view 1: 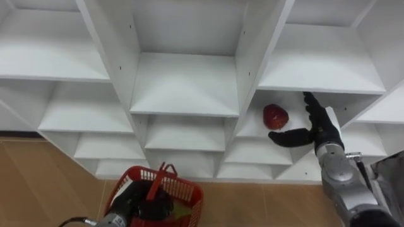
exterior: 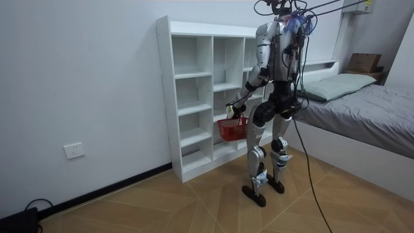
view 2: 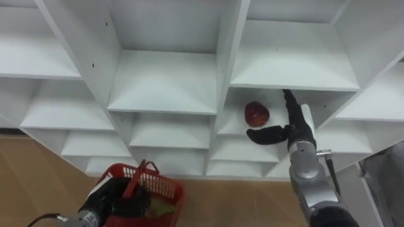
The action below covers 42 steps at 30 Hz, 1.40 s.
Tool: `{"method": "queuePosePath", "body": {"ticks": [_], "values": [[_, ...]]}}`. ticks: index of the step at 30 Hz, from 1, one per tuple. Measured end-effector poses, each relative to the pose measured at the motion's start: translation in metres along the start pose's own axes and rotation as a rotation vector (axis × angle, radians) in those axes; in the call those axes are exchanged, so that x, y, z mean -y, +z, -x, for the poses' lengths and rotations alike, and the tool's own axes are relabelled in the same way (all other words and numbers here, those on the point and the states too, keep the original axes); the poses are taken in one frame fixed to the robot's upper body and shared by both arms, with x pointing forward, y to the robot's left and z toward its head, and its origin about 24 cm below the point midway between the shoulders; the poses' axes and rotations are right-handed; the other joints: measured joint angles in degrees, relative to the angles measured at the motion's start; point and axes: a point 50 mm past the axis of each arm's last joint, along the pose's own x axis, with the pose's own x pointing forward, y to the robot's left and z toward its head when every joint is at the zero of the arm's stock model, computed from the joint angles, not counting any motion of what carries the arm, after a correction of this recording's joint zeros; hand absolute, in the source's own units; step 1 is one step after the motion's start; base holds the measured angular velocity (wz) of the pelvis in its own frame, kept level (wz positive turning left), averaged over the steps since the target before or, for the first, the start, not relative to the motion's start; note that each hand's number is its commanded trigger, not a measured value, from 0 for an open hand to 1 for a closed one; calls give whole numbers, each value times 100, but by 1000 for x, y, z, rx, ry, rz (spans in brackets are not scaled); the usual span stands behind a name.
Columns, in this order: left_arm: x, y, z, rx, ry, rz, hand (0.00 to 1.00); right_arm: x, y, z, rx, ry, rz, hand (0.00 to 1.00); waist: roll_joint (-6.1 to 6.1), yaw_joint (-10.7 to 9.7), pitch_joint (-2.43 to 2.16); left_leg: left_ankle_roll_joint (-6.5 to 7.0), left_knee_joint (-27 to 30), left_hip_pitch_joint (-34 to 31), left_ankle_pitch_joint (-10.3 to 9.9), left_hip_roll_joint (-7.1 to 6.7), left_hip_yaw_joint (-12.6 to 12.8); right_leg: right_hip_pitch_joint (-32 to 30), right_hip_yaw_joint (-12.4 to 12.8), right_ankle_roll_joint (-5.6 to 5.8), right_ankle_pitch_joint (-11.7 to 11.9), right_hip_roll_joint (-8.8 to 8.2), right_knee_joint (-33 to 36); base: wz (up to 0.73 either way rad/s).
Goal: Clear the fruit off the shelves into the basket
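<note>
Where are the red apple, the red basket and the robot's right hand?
red apple (view 1: 275, 116), left eye view, its middle
red basket (view 1: 188, 186), left eye view, right rim
right hand (view 1: 322, 131), left eye view, its palm

Hard to tell what lies down in the red basket (view 1: 188, 200) — just a dark lump with a bit of yellow-green, and the bottom of it cut off by the lower edge of the eye views. Left hand (view 1: 137, 203) half lost in there too, dark on dark, with its arm chopped off at that same edge. Far too small in the room view to make out anything inside — and up close, the white shelf (view 1: 183, 82) cut off at the top and both sides.
</note>
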Motion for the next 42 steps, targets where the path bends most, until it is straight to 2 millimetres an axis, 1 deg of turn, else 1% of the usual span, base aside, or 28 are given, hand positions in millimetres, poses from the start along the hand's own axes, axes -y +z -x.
{"method": "queuePosePath", "body": {"ticks": [1, 3, 5, 8, 10, 12, 15, 18, 20, 27, 29, 30, 32, 33, 35, 36, 42], "values": [[-1, 1, -2, -4, 0, -2, 100, 0, 5, -3, 11, -2, -8, 0, -19, 4, 16, 4, 16, -48, 4, -5, -2, -62, 5, -3, -6, -10, 45, 0], [-1, 3, -5, -9, -3, -7, 100, 2, 10, -7, 17, -10, -4, 0, -38, 2, 26, 6, 40, -98, 7, -7, -11, -99, 5, -3, -6, -12, 55, 0], [-1, 6, -7, -4, -3, -13, 100, 3, 19, -12, 41, -17, -2, 0, -68, 2, 47, 6, 79, -179, 7, -4, -19, -167, -1, -3, -6, -12, 68, 0], [0, 8, -8, 0, -7, -19, 100, 3, 28, -16, 64, -21, 4, 0, -62, -6, 57, 6, 125, -286, 6, -4, -30, -256, -63, -4, -5, -25, 94, 3], [1, 9, -9, 3, -11, -20, 100, 3, 28, -16, 66, -25, 6, 0, -65, 23, 60, 6, 122, -331, 6, -9, -25, -333, -59, -5, -6, -33, 132, 0], [3, 9, -10, 1, -12, -23, 100, 3, 28, -16, 65, -24, 10, 0, -46, 68, 72, 6, 122, -360, 6, -13, -23, -358, -60, -5, -6, -34, 122, 0], [5, 9, -12, -11, -12, -21, 100, 3, 26, -16, 66, -24, 48, 0, -33, 141, 83, 9, 125, -461, 8, -12, -19, -466, -62, -6, -7, -35, 128, 0], [9, 12, -14, -4, -19, -27, 100, 3, 33, -18, 88, -25, 70, 0, 2, 158, 98, 17, 182, -683, 20, -13, -18, -695, -61, -12, -5, -45, 177, 0], [10, 13, -15, -1, -22, -28, 100, 4, 37, -20, 99, -32, 70, 0, 4, 158, 96, 18, 193, -808, 36, -17, -13, -831, -69, -15, -3, -55, 261, 0], [12, 11, -15, -19, -27, -24, 100, 5, 43, -22, 119, -54, 83, 0, 16, 154, 93, 18, 190, -848, 36, -16, -12, -867, -73, -16, -3, -56, 256, 0], [13, 10, -15, -24, -32, -27, 100, 4, 48, -23, 134, -55, 85, 0, 34, 154, 85, 18, 191, -907, 36, -17, -13, -943, -71, -16, -3, -61, 290, 0], [14, 11, -15, -24, -33, -28, 100, 4, 50, -24, 140, -57, 85, 0, 45, 152, 92, 18, 192, -920, 36, -18, -13, -965, -78, -16, -4, -66, 311, 0], [16, 9, -15, -35, -42, -29, 100, 4, 53, -25, 149, -60, 99, 0, 102, 154, 72, 24, 203, -924, 41, -26, -15, -975, -101, -17, -4, -83, 343, 2], [17, 9, -15, -35, -43, -27, 100, 5, 54, -25, 154, -64, 105, 0, 129, 140, 71, 31, 202, -924, 49, -33, -15, -974, -115, -17, -4, -93, 349, 0], [18, 9, -16, -33, -43, -25, 100, 4, 56, -26, 162, -64, 109, 0, 146, 156, 72, 41, 176, -927, 81, -61, -7, -1011, -103, -17, -5, -118, 378, 0], [19, 10, -16, -31, -43, -24, 100, 5, 59, -27, 168, -65, 108, 0, 146, 144, 72, 51, 156, -949, 109, -86, -5, -1065, -83, -16, -14, -147, 416, 0], [23, 9, -17, -36, -41, -13, 100, 6, 60, -27, 171, -76, 106, 0, 145, 130, 72, 88, 205, -1089, 154, -125, -2, -1215, -100, -6, -20, -212, 477, 3]]}}
